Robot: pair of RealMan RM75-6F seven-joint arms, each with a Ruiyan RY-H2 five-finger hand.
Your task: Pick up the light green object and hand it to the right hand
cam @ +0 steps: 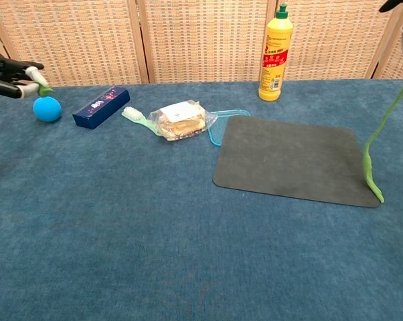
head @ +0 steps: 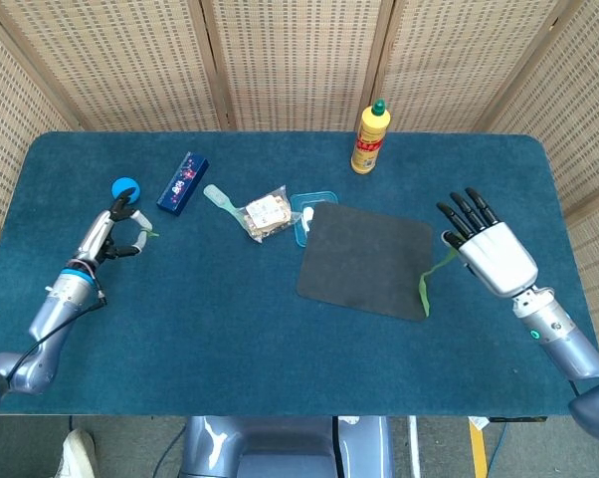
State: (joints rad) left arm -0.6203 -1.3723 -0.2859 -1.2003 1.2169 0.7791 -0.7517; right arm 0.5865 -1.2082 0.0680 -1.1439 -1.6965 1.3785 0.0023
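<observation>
Head view is showing the right hand (head: 491,249) at the right side of the frame, fingers spread upward, with a long, thin, light green stretchy strip (head: 426,282) hanging from its thumb side. The strip is drooping down so that its free end is lying at the lower right corner of the dark grey rectangular mat (head: 364,259). In the chest view the strip is dangling from the upper right corner of the frame (only a sliver of the hand shows there), its tip reaching the mat's near right corner.

At the left of the frame the left hand (head: 115,227) is hovering just below a small blue ball (head: 126,187), fingers loosely apart, with a tiny green scrap (head: 148,235) at its fingertips; whether it is pinching that scrap I cannot tell.

Toward the upper middle are sitting a dark blue rectangular box (head: 183,182), a clear-wrapped snack packet (head: 267,211) and a yellow squeeze bottle with a green cap (head: 370,137).
</observation>
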